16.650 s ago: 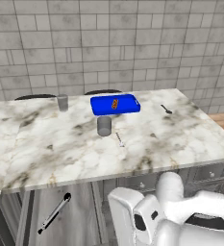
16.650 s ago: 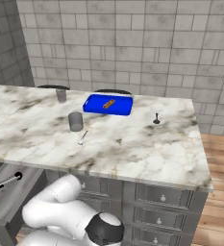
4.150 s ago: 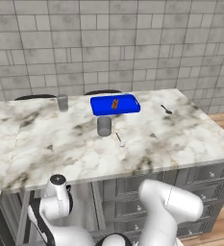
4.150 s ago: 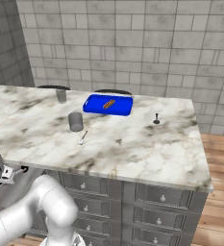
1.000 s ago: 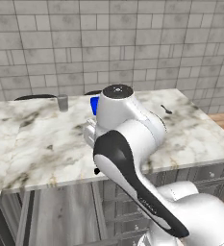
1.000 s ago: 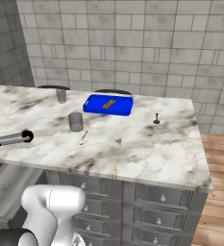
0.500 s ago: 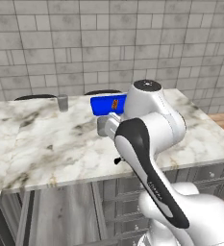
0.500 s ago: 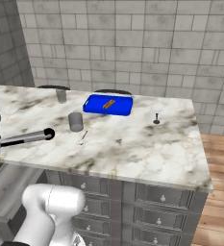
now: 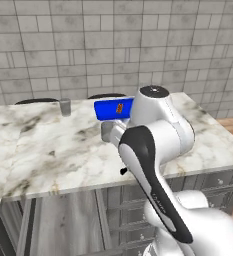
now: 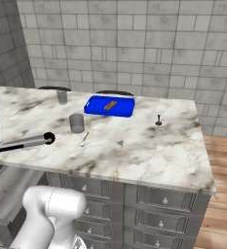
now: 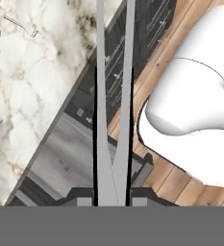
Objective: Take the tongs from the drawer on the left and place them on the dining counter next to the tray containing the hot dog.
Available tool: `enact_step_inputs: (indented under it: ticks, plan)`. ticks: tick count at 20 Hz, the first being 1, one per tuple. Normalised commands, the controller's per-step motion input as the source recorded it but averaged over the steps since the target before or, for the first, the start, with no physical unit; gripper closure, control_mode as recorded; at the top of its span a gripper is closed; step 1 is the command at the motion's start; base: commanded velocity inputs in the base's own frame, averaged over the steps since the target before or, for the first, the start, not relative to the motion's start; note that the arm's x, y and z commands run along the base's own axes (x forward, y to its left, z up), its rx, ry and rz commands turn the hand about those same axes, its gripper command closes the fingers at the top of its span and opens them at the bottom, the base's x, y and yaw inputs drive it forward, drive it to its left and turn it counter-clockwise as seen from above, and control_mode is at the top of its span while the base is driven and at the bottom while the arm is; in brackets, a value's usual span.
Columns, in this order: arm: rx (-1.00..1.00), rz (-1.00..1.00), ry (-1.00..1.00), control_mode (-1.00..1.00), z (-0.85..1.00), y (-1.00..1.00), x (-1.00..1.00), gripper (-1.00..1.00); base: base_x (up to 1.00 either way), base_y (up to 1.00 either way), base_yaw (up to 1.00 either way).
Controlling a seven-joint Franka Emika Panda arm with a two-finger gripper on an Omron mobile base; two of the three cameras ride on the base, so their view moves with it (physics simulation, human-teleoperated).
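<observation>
Two end effector (image 11: 111, 199) fingers clamping tongs (image 11: 112, 96), arms projecting forward

From the hand camera I see my pincer (image 11: 111, 199) clamped on the tongs (image 11: 114, 96), whose two silver-grey arms run straight up the picture from between the fingertips (image 11: 95, 158). At left lies the marble surface (image 11: 27, 96), with a thin little utensil (image 11: 22, 26) near the top. Below its edge are dark-grey cabinet fronts (image 11: 147, 43) and wooden floor (image 11: 156, 187).
</observation>
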Motion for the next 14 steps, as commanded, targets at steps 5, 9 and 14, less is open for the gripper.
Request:
enact_step_inputs:
  ticks: [5,9,14]
  plan:
    - [0.00,0.00,0.00,1.00,0.00,0.00,0.00,1.00,-0.68,-0.83,-0.01]
    - [0.00,0.00,0.00,1.00,0.00,0.00,0.00,1.00,0.14,-1.00,-0.12]
    - [0.00,0.00,0.00,1.00,0.00,0.00,0.00,1.00,0.66,-1.00,-0.10]
